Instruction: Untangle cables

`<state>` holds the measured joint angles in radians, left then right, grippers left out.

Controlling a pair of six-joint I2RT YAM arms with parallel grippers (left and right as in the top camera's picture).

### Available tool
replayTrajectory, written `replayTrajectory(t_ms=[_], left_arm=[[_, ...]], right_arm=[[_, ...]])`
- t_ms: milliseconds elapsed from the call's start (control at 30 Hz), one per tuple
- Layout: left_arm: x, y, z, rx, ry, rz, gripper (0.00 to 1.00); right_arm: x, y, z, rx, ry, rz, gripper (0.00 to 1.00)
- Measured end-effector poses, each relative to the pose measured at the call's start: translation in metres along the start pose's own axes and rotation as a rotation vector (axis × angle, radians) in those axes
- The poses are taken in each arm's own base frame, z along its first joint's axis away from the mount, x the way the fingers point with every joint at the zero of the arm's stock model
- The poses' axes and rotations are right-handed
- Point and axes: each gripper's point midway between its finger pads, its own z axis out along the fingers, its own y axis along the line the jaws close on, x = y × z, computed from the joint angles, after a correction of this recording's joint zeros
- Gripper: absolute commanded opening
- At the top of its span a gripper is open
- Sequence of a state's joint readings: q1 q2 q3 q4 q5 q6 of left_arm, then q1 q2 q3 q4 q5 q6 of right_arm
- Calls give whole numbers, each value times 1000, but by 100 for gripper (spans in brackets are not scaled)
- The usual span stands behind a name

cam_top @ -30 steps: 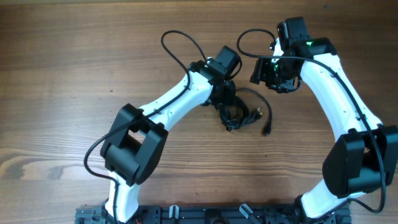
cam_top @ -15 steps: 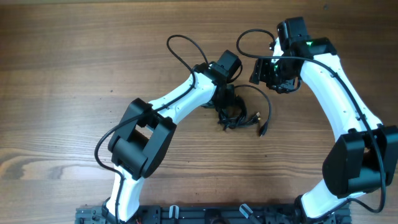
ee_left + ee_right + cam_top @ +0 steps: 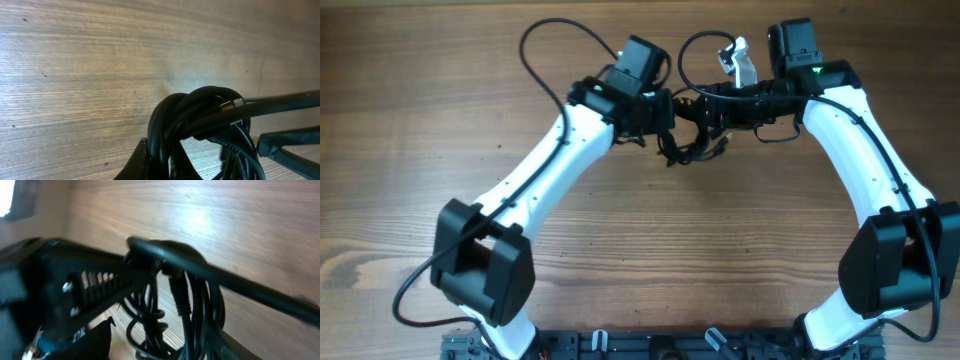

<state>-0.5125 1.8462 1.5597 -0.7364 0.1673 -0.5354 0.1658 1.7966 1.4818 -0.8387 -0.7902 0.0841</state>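
The cables (image 3: 692, 146) are a knotted bunch of thin black cords hanging between my two grippers above the far middle of the table. My left gripper (image 3: 664, 122) is shut on the bunch from the left. In the left wrist view the cables (image 3: 200, 115) loop up out of the left gripper (image 3: 167, 162), and a finger (image 3: 141, 152) shows on each side of the strands. My right gripper (image 3: 708, 108) reaches in from the right. In the right wrist view its fingers (image 3: 95, 340) stand apart, and strands of the cables (image 3: 185, 297) hang in the right gripper (image 3: 165, 342) between them.
The wooden table (image 3: 440, 150) lies below. Each arm's own thick black wire arcs beside its wrist, the left one (image 3: 545, 35) and the right one (image 3: 688, 55). The left gripper's dark body (image 3: 55, 275) fills the left of the right wrist view.
The left gripper closed on the bunch and carried it up and toward the far side. The loose tail no longer lies on the table. The right gripper turned and reached left to the bunch.
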Motion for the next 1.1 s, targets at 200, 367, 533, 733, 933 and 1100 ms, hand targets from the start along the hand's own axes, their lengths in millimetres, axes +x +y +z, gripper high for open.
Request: replayTrajectory(t_ms=[200,367,533,733,933,1100], left_arm=[[-26,37,-14,64,16,-165,4],[-28,93,-28,-11,67,-672,5],[-22,119,-39,-52,121,-1323,14],[-18,74,-46,105,349,-1550,4],[-14,45,-62,174,580,-1768,4],[-15,39,-65,187,630,-1812,4]], right_arm=[[-11,17,-1,-94,-39,-78,57],[-22,13,0,-61,-73,34,57],[-10,44,34,-36,-25,40,57],[1,78,63,-33,-1,-19,57],[-14,76,66,14,-72,-52,50],[-23,74,65,78,-130,-45,38]])
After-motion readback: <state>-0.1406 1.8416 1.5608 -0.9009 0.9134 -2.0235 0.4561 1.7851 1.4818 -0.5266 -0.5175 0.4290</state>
